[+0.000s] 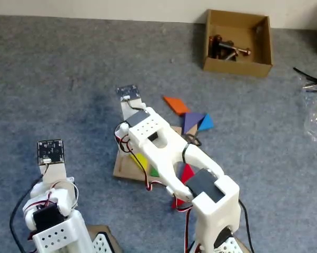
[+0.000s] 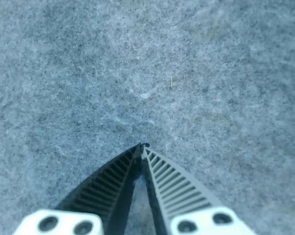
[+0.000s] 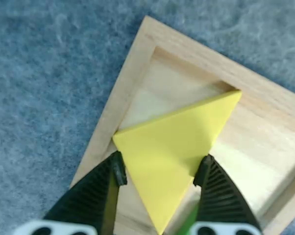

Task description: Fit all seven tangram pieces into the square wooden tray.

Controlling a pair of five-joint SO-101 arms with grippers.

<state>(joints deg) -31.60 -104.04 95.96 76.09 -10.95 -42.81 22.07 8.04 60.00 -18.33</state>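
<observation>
Early yet: grasping yellow triangle [image 3: 172, 142] inside tray [image 3: 137, 63] with right end effector [image 3: 160, 169]; left end effector [image 2: 142, 147] clenched, empty; orange piece [image 1: 177, 104], purple piece [image 1: 191, 121], blue piece [image 1: 205, 123] unplaced, far right.

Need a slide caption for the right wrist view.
Right gripper pinching the yellow triangle over a corner of the wooden tray, which sits on gray carpet.
</observation>
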